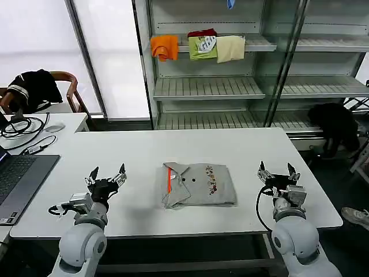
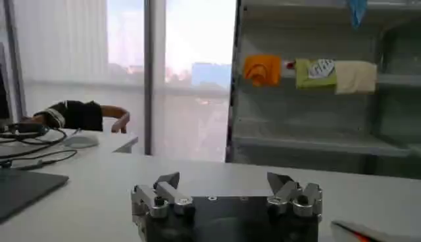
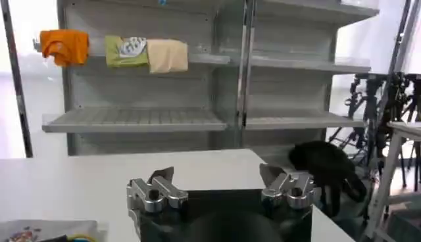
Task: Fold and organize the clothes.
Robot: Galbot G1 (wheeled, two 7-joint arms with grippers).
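A light grey shirt [image 1: 199, 184], folded into a neat rectangle, lies flat at the middle of the white table [image 1: 144, 150]. It has an orange neck strip and a small print on its front. Its corner shows in the right wrist view [image 3: 39, 230] and its edge in the left wrist view [image 2: 368, 231]. My left gripper [image 1: 107, 173] hovers open over the table to the left of the shirt, with nothing between its fingers. To the shirt's right, my right gripper [image 1: 278, 171] is open and empty too. Both point toward the shelves [image 2: 223, 182] [image 3: 217, 176].
A shelf unit [image 1: 230, 86] stands behind the table, with orange [image 1: 165, 46], green [image 1: 203, 46] and cream [image 1: 230, 48] folded garments on an upper shelf. A laptop [image 1: 17, 179] and cables lie on the desk at left. A black garment [image 1: 34, 86] hangs on a chair.
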